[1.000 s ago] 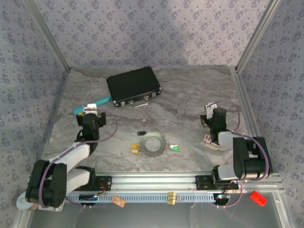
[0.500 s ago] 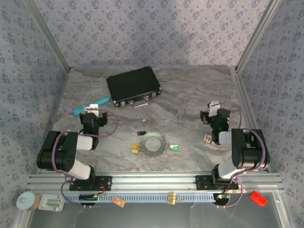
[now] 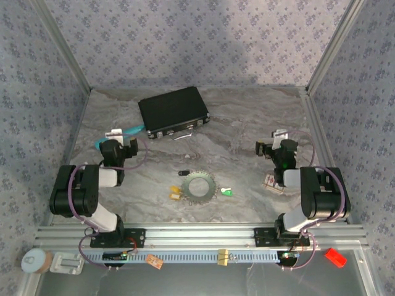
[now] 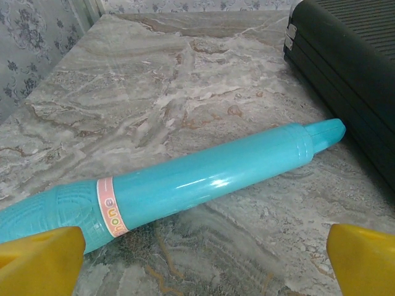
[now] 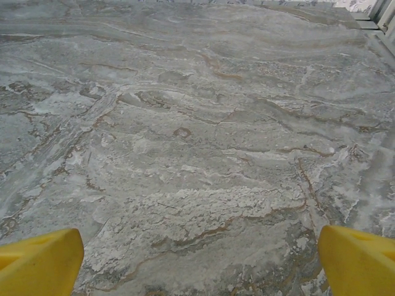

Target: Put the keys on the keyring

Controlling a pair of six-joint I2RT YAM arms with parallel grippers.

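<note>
While both arms crouch over their bases with nothing in hand, I read the table from my side outward. Nearest lies the keyring (image 3: 190,186), flat on the marbled table (image 3: 247,123), with the keys loose around it: the yellow key (image 3: 177,192) just beside its near-left rim, the green key (image 3: 227,193) just off its near-right, the black key (image 3: 184,173) just past its far-left edge. None is threaded, so I judge the job unstarted. A red-and-white tag (image 3: 270,180) lies well to the ring's right. Farther out than the keyring, the left gripper (image 3: 120,143) hangs well to its left and the right gripper (image 3: 271,143) well to its right. Each wrist view shows yellow fingertips (image 4: 37,259) spread wide with nothing between them, so both are released and carrying nothing. Beyond the left gripper lies a teal tube (image 4: 203,179), and behind the ring and slightly to its left, the black case (image 3: 173,111). My worries: the keys are tiny and lie flat, so fingers closing from that wide could skid one away or nudge it under the ring. The ring itself may slide when I try its rim, and a careless left swing could sweep the tube into the cluster.
</note>
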